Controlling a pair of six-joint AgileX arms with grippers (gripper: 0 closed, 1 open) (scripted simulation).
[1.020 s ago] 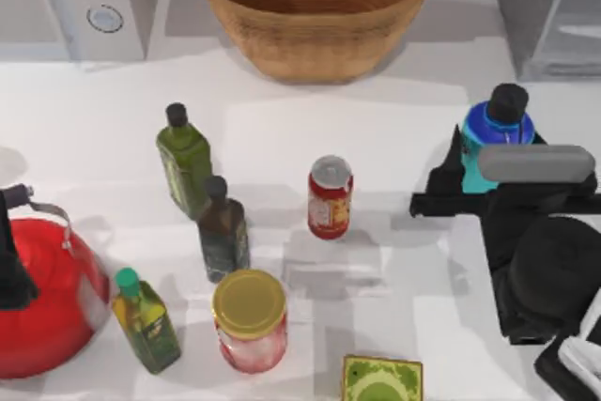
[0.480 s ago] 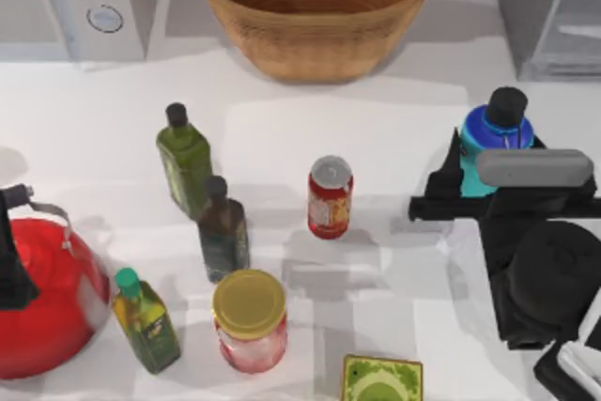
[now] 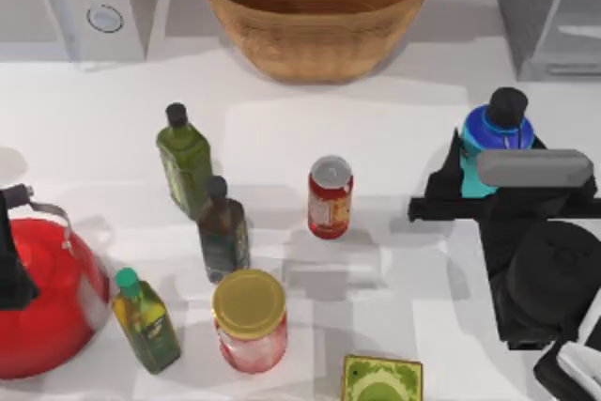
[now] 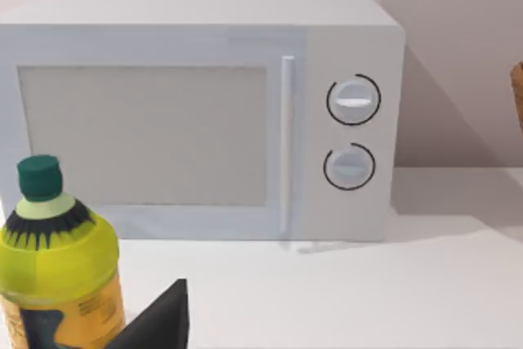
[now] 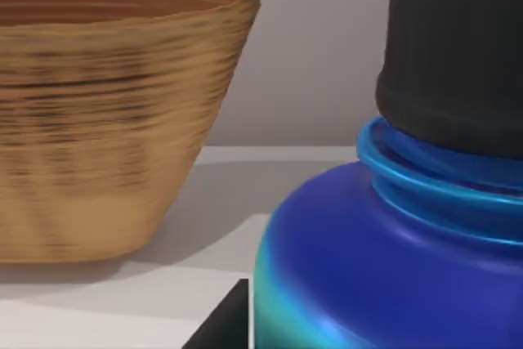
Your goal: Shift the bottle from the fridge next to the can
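The cyan bottle [image 3: 492, 133], with a blue collar and black cap, stands on the table at the right, just in front of the grey fridge [image 3: 545, 7]. My right gripper [image 3: 484, 176] reaches in from the near right and holds the bottle's body between its black fingers. In the right wrist view the bottle [image 5: 392, 259] looms very close, with one fingertip [image 5: 222, 320] against its side. The red can [image 3: 330, 197] stands upright at the table's middle, well to the left of the bottle. My left gripper [image 4: 163, 324] is parked at the left, facing the white appliance.
A wicker basket [image 3: 315, 7] sits at the back centre and a white appliance with two knobs [image 3: 84, 2] at the back left. Left of the can stand green oil bottles [image 3: 185, 161], a dark glass bottle [image 3: 223, 230], a yellow-lidded jar [image 3: 250, 319] and a red kettle [image 3: 42, 298].
My right gripper has moved slightly together with the bottle. The bottle's cap has shifted a touch. Nothing else has moved.
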